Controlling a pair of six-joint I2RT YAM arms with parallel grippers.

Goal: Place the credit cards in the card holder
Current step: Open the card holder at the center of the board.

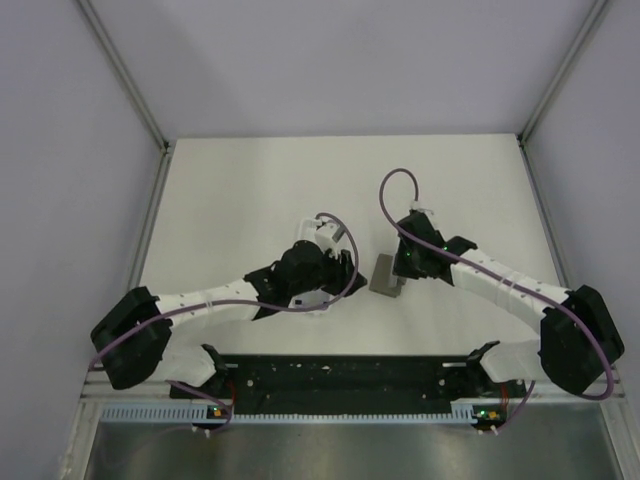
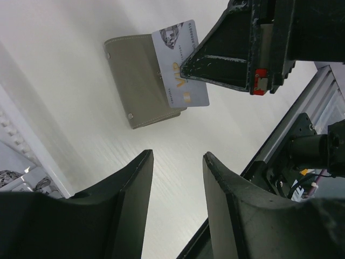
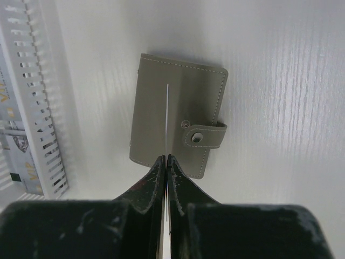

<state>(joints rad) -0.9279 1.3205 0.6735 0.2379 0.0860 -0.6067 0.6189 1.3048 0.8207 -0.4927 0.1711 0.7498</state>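
Pinching one credit card (image 2: 172,54) in the right gripper (image 3: 166,157), with the jaws pressed together on its near end and the rest jutting free over the card holder (image 3: 178,102). Cannot tell whether card and holder touch. From the right wrist, only a hair-thin pale line, edge-on. From the left wrist, a glossy silver-grey plastic rectangle with faint print. Likely light, stiff yet springy, and slick. Best gripped squarely across one end, leaving the far edge bare for the pocket.

Lying flat on the matt white table (image 1: 250,190), mid-table between the arms: the holder, soft grey leather-like material with pale stitching round the rim and a strap with a metal snap on one side, seemingly fastened. Probably limp and light enough to slide under a push, so worth pinning down.

Hanging just left of the holder: the left gripper (image 2: 178,156), partly open and holding nothing.
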